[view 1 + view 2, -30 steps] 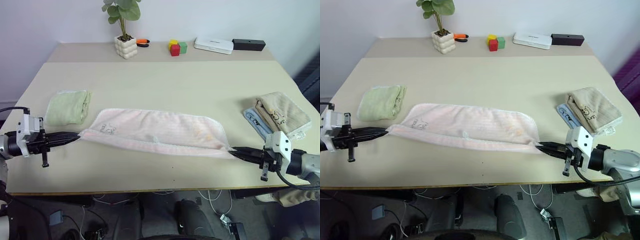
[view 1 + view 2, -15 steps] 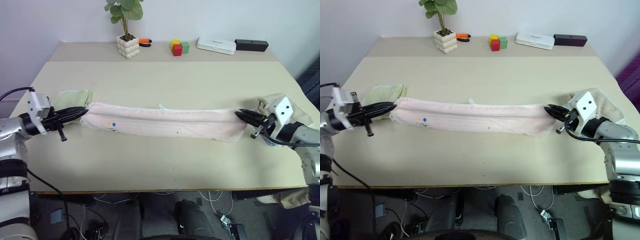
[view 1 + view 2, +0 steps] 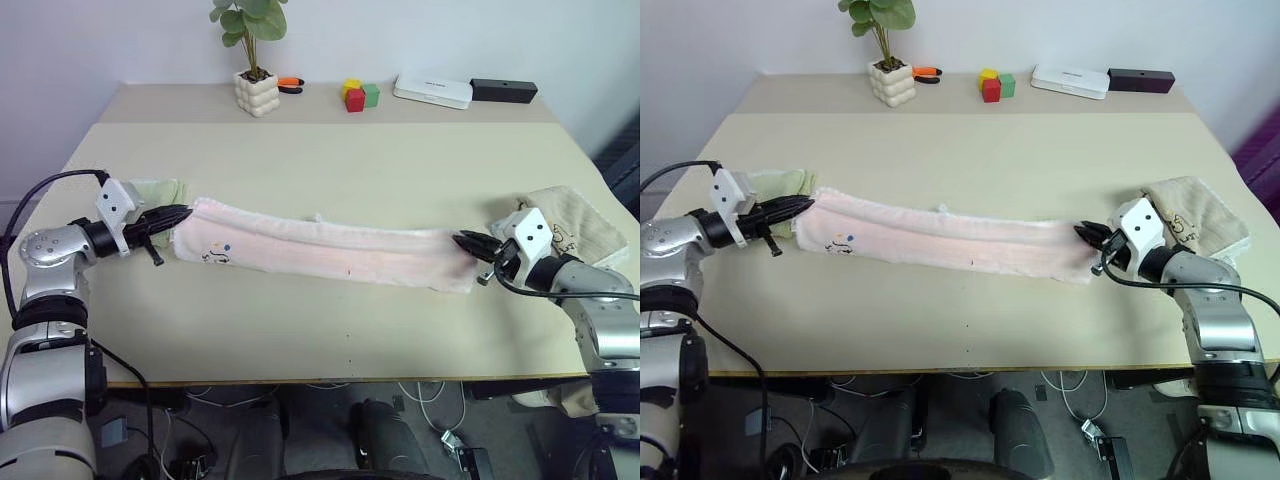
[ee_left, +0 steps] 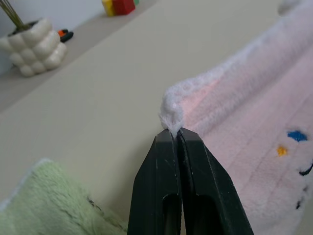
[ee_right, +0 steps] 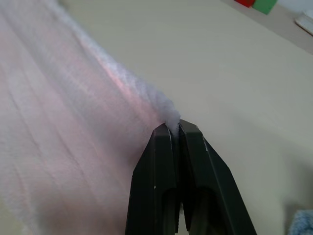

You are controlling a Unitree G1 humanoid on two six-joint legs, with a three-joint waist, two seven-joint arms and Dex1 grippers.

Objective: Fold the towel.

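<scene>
The towel [image 3: 330, 250], pale pink and fluffy, lies doubled lengthwise as a long narrow strip across the middle of the table. A small dark embroidered mark [image 3: 214, 254] with coloured dots shows near its left end. My left gripper [image 3: 183, 213] is shut on the towel's left corner, the fingers [image 4: 168, 161] pinching a fluffy tip. At the strip's other end my right gripper [image 3: 462, 241] is shut on the right corner, its fingers [image 5: 171, 147] closed over the edge.
A pale green folded towel [image 3: 155, 192] lies just behind my left gripper. A beige folded towel [image 3: 560, 215] sits behind the right one. Along the back edge stand a potted plant [image 3: 252, 85], coloured blocks [image 3: 356, 95], a white box [image 3: 432, 91] and a black box [image 3: 503, 90].
Both grippers carried the towel's near edge away from me over the far edge, so the flat towel is now a doubled strip. In the last half second the strip settled lower.
</scene>
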